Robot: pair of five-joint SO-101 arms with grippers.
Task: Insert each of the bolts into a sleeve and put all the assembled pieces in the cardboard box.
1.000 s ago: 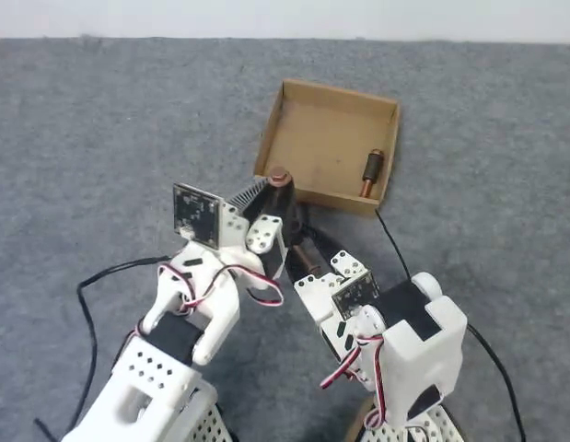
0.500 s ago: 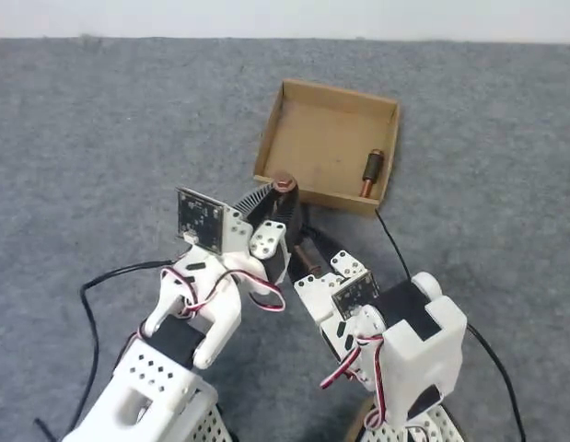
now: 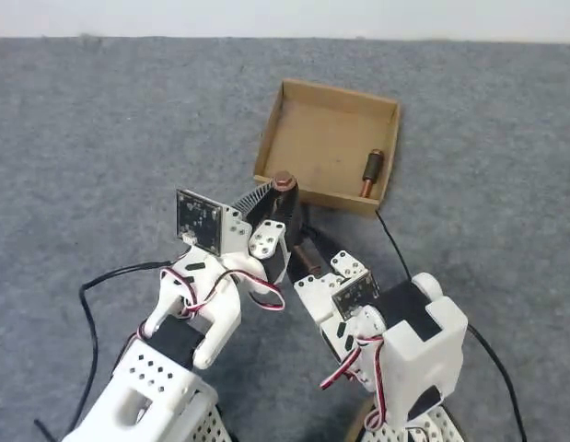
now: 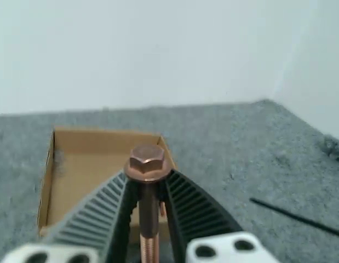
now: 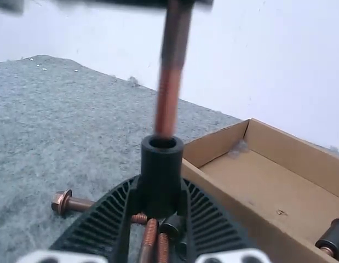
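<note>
One cardboard box (image 3: 266, 147) sat upper centre-right in the high view, w/ one assembled piece (image 3: 372, 173) lying by its lower-right wall. One bolt (image 4: 149, 164) stood vertical at frame centre, head up, its tip at the mouth of one upright sleeve (image 5: 161, 164). The left gripper (image 4: 149, 183) was clamped on the bolt's shank just under the head, and the right gripper (image 5: 160, 186) pinched the sleeve. At least three loose bolts (image 5: 62, 201) lay on the carpet (image 3: 100, 138) beneath.
</note>
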